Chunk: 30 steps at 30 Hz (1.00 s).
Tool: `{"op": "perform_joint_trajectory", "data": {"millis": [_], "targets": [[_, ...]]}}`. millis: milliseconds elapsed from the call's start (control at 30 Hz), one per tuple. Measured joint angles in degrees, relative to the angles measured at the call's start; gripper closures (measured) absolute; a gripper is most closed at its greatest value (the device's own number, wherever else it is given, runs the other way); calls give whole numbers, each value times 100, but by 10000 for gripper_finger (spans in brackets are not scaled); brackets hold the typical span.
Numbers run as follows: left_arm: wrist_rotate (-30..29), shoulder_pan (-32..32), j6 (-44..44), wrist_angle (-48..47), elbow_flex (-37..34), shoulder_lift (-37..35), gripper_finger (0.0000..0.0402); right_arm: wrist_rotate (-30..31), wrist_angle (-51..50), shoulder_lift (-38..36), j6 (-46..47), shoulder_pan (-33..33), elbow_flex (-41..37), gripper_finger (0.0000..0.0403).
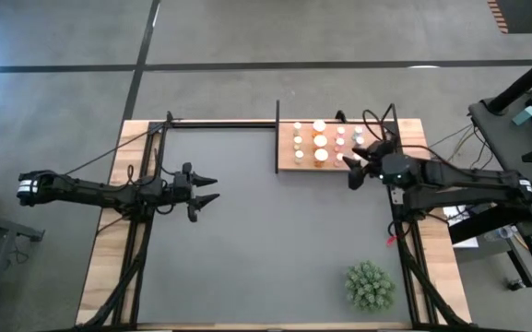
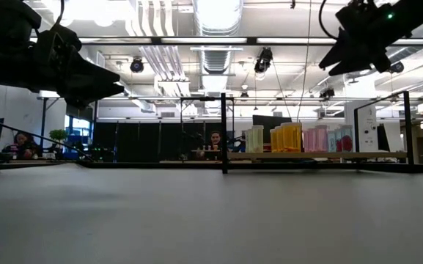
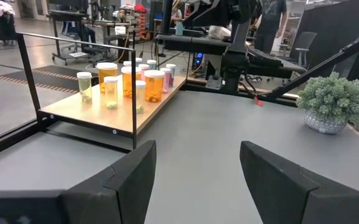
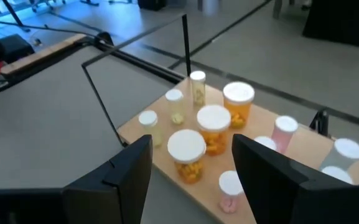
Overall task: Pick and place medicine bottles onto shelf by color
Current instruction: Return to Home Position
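Dark right gripper [image 1: 352, 172] beside the shelf's [image 1: 285, 157] right edge, fingers [image 4: 117, 180] apart; left gripper [image 1: 212, 188] spread near the mat's [image 1: 275, 249] left edge. Low view only: both raised clear.

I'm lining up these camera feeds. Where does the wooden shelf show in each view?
High view: shelf at the top edge of the mat, right of centre.
Low view: shelf edge-on, far off, right of centre.
Left wrist view: shelf across the mat.
Right wrist view: shelf close up, mid-picture.
Shared landmark: its big orange bottles.
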Motion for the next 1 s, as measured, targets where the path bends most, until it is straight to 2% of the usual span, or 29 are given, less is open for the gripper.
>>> {"op": "perform_joint_trajectory", "data": {"millis": [300,500,700,1000], "targets": [[0,0,0,0,0,0,185,6,7,-567,-403,0,-197,190],[0,0,0,1,0,2,185,56,229,-984,-213,0,-584,190],[0,1,0,0,0,2,185,56,1238,-1254,-206,0,-1219,190],[0,1,0,1,0,2,185,39,3319,-1281,-270,0,-2367,190]]}}
